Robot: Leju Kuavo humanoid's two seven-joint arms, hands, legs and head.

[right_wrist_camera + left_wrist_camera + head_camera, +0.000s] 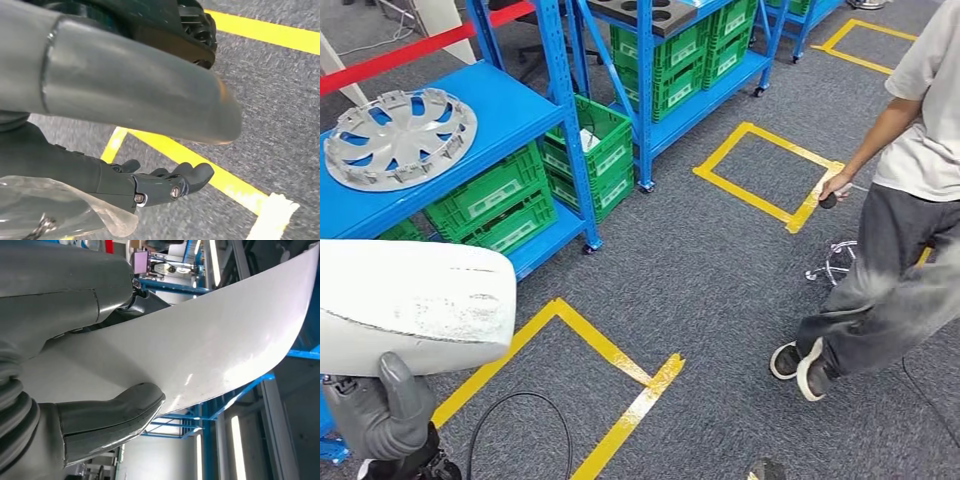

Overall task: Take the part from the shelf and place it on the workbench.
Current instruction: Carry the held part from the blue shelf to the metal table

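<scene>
The part is a long white curved panel [410,305] with scuffed paint, crossing the lower left of the head view. My left hand [380,410] grips it from below, the grey thumb pressed against its near face. In the left wrist view the panel [211,340] runs between the thumb [113,412] and the fingers behind it. My right hand [124,95] hangs over the grey carpet, thumb and dark fingers [170,182] spread, holding nothing.
A blue shelf [509,110] at the left carries a silver hubcap [399,135], with green crates [493,205] beneath. A person [893,250] strides across the carpet at the right. Yellow tape squares [765,175] and a black cable loop [520,430] lie on the floor.
</scene>
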